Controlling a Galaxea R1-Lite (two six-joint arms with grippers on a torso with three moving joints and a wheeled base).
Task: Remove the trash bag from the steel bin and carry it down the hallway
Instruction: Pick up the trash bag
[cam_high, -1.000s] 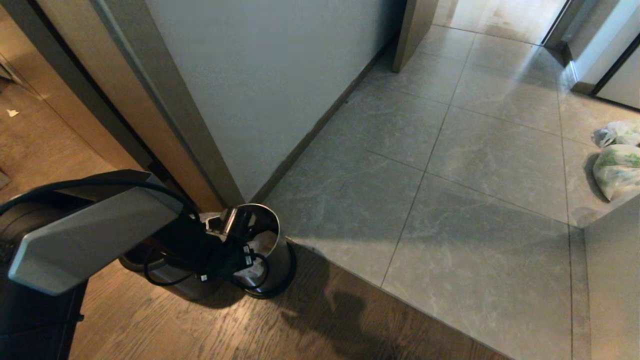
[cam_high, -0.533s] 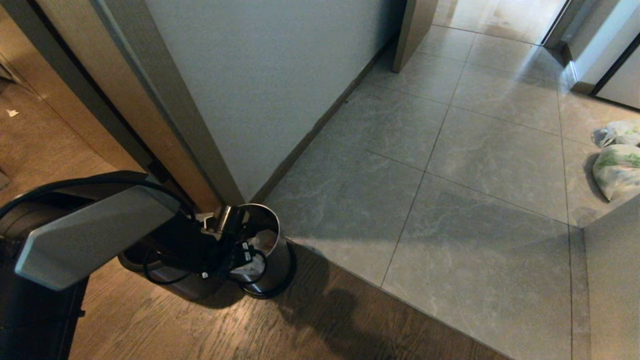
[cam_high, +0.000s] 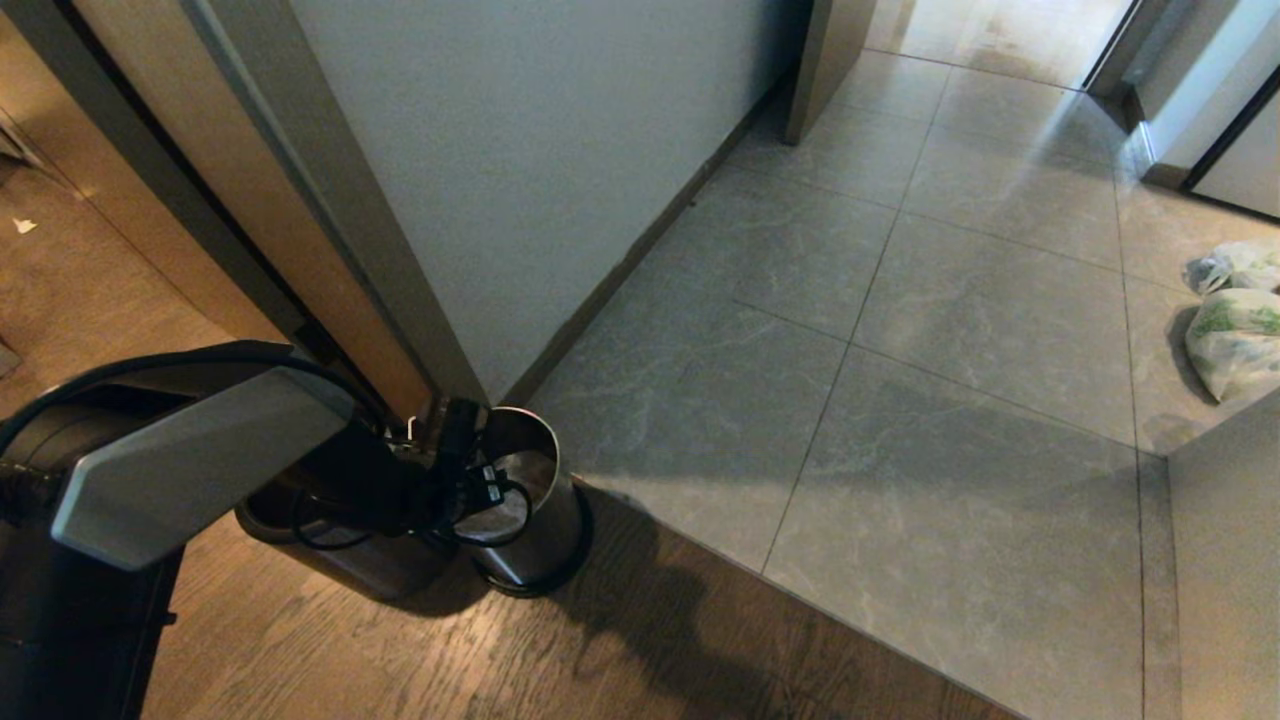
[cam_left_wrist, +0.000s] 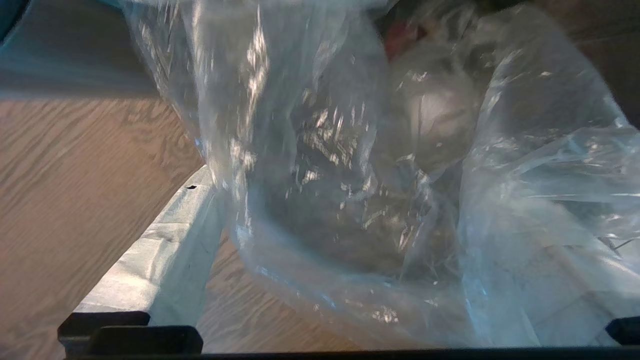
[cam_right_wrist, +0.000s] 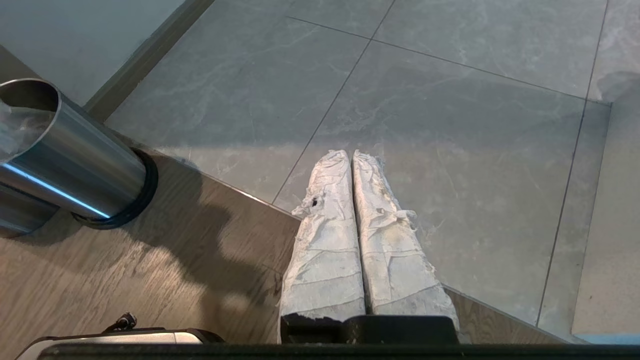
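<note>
- The bag is thin, clear, crinkled plastic with whitish glints, bunched in loose folds; it sits inside the bin, filling its mouth.
- The bin is a small round cylinder of shiny brushed steel with a black ring at its foot. It stands on the wood floor, just beside the grey tiles of the hallway and near the corner of the pale wall.
- Through the bag, a pale rounded lump and a bit of red show; what they are is hard to make out.
- The left hand is over the bin's mouth, opened wide, with nothing gripped; one finger shows plainly at the left of the wrist view, and the arm covers the bin's left side.
- The right hand hangs to the right of the bin, over the floor seam, its wrapped fingers pressed together and empty.
- Two white bags with green print lie on the tiles, well apart from the bin, partly cut off.
</note>
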